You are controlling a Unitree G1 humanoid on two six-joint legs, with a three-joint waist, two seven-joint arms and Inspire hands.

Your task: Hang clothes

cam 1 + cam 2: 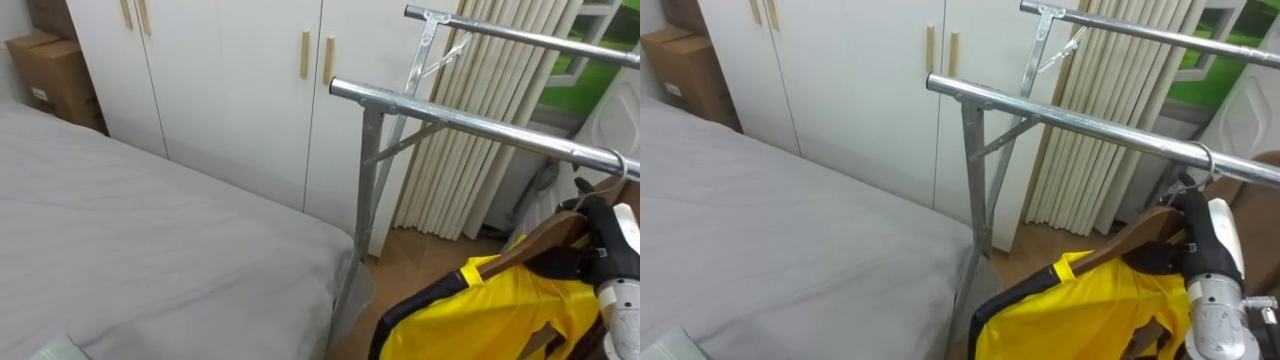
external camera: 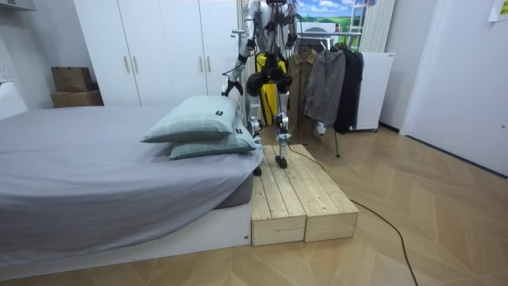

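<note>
Grips the neck of the wooden hanger (image 1: 1130, 240) with the right hand (image 1: 1196, 228), black fingers curled tight round it, at the lower right of the eye views. Carries a yellow shirt (image 1: 1070, 310) with dark trim on that hanger, drooping down and to the left of the hand. Points the metal hook (image 1: 1206, 158) straight up from the hand, right at the near rail (image 1: 1090, 128) of the clothes rack. Seems to have the hook touching or looped over that rail, but hard to tell if it rests there. Has the rail slanting from mid-frame down to the right edge, and the hanger's long arm climbing from lower left to meet it by the hook. Probably needs only a small drop, then letting go. Holds the left hand (image 2: 231, 87) low by the bed (image 2: 95, 151) corner in the room view, well apart from the hook, too small to read.
</note>
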